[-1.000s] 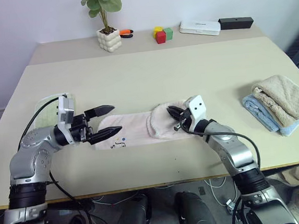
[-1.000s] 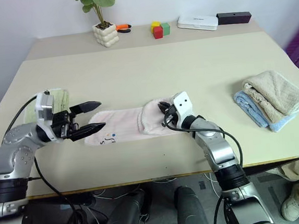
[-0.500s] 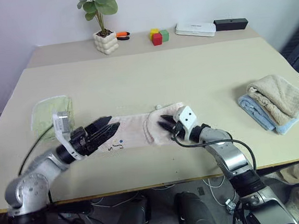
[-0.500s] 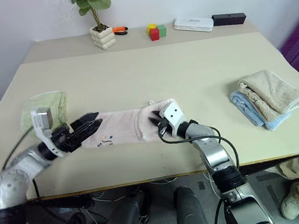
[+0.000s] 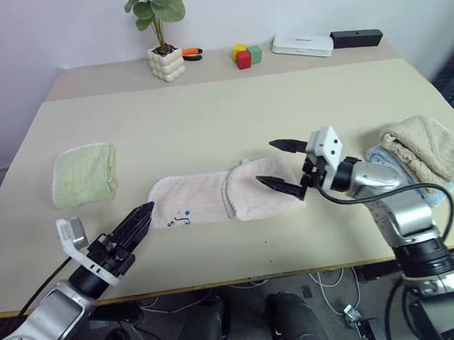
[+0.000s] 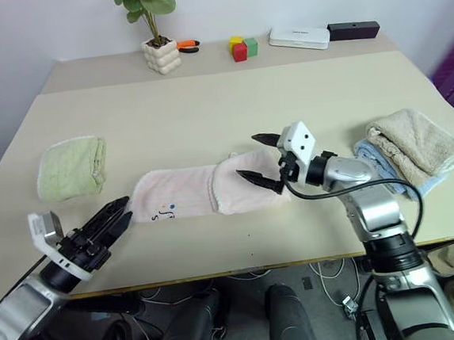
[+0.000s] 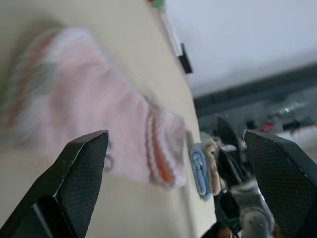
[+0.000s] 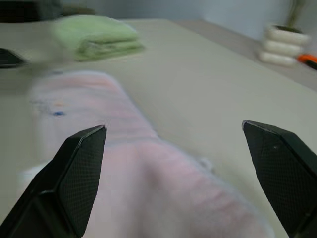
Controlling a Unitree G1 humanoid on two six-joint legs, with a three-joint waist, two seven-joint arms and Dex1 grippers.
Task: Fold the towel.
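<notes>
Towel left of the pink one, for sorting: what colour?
Light green; clearest in the left eye view.

My arms are silver-grey metal with rounded joint housings and black bands at the forearms. A black cable loops along each one. My right gripper (image 5: 288, 165) carries a white square camera block with small dark dots on its face; my left gripper (image 5: 136, 224) has a similar white block. My fingers (image 7: 79, 173) are black, tapered, with a fine checkered texture
</notes>
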